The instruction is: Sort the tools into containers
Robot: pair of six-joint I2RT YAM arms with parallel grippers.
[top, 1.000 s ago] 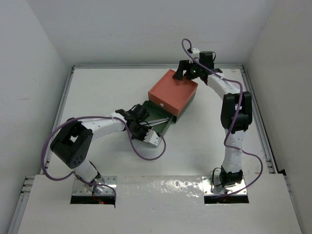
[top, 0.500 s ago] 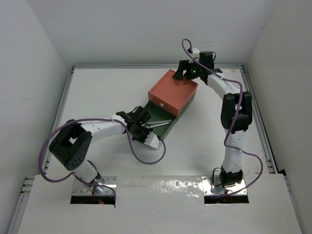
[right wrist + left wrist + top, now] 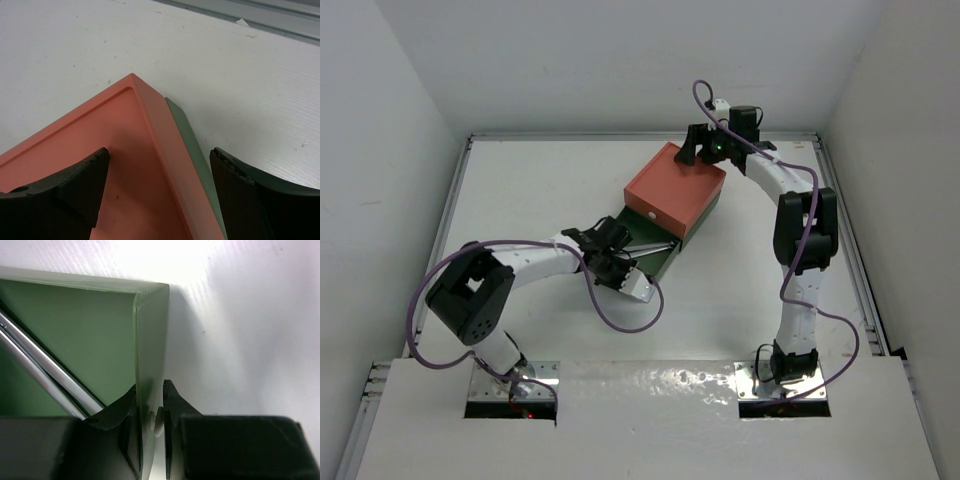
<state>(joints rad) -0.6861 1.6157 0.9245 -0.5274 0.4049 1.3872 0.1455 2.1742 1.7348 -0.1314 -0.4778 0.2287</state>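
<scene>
- White tabletop (image 3: 520, 200), enclosed by plain white walls, carries both containers near its middle.
- An orange-red box (image 3: 672, 188) is stacked on the dark green drawer box (image 3: 658, 264). Its small white front knob (image 3: 650, 213) faces the arms' side.
- The orange-red box is seen closed, so its contents cannot be told.
- The green box juts out from under the orange-red one toward the left arm, and its inside is exposed.
- Two slim silver wrenches (image 3: 52, 371) are seen lying side by side, slantwise, on the green floor. One end is hidden behind the left claw.
- The left claw (image 3: 150, 390) is drawn narrow over the green box's front wall. One finger is inside, one is outside, and a small white knob (image 3: 158, 421) is pinched between them.
- The right claw (image 3: 160, 152) is spread wide at the far corner of the orange-red box. One finger is held over the lid and the other beyond the edge, with nothing held.
- A strip of green shows beneath that corner.
</scene>
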